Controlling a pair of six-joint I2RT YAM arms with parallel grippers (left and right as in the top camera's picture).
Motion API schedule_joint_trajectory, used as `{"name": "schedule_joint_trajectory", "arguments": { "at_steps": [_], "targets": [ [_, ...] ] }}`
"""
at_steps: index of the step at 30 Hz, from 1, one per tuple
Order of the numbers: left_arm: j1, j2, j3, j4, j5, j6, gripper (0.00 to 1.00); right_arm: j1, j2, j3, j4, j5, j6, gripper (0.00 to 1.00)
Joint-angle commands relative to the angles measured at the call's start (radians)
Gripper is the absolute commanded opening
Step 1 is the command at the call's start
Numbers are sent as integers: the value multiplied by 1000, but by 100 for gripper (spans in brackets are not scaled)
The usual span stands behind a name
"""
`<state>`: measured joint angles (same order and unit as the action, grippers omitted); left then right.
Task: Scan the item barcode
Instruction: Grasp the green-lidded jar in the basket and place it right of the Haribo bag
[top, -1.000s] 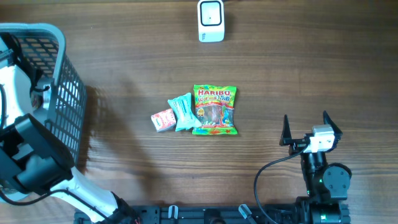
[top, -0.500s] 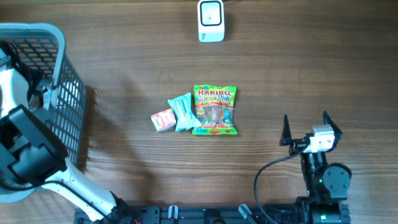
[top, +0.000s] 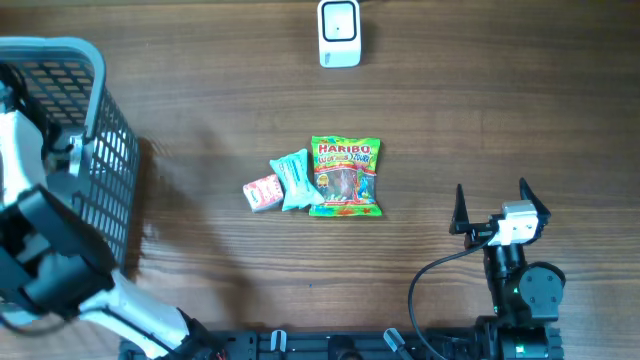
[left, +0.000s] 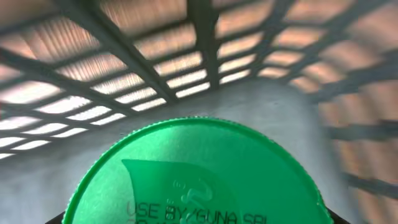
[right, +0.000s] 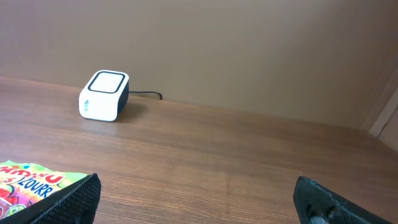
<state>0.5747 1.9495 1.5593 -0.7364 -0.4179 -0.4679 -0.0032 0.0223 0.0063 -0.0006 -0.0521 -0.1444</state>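
Item: green lid (left: 199, 180) with use-by print, fills left wrist view, inside wire basket (top: 100, 120) at left of tabletop (top: 500, 110). Left hand (top: 62, 150) down in basket; fingers unseen, grip cannot be told. Right hand (top: 490, 190) spread wide, empty. Scanner (top: 339, 33) at far edge, well apart. Haribo bag (top: 345, 177) mid-tabletop. Judged: pick-up stage only; lift, carry and barcode presentation not yet done.

— What can be read there?
— The green candy bag (top: 345, 177), to the left of the right claw (top: 491, 195) and a little ahead of it, carries the brand "HARIBO".
— More on it?
— In the right wrist view, the bag's corner just beside the left fingertip shows "OURR"; the letter before is unsure.
— Elsewhere?
— The green lid (left: 199, 180), close before the left wrist camera, bears "USE BY / GUNA SBL", cut off below.
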Motion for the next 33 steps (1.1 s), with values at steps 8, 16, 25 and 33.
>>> {"name": "schedule_joint_trajectory", "arguments": {
  "at_steps": [8, 16, 25, 33],
  "targets": [
    [-325, -713, 12, 8, 284, -16, 63, -3, -5, -1, 2, -11, -13, 100],
    [-1080, -463, 12, 11, 391, -18, 63, -3, -5, -1, 2, -11, -13, 100],
    [-1432, 101, 12, 183, 391, -10, 62, -3, -5, -1, 2, -11, -13, 100],
    [-1454, 40, 178, 34, 258, 105, 100, -3, -5, -1, 2, -11, -13, 100]
  ]
}}
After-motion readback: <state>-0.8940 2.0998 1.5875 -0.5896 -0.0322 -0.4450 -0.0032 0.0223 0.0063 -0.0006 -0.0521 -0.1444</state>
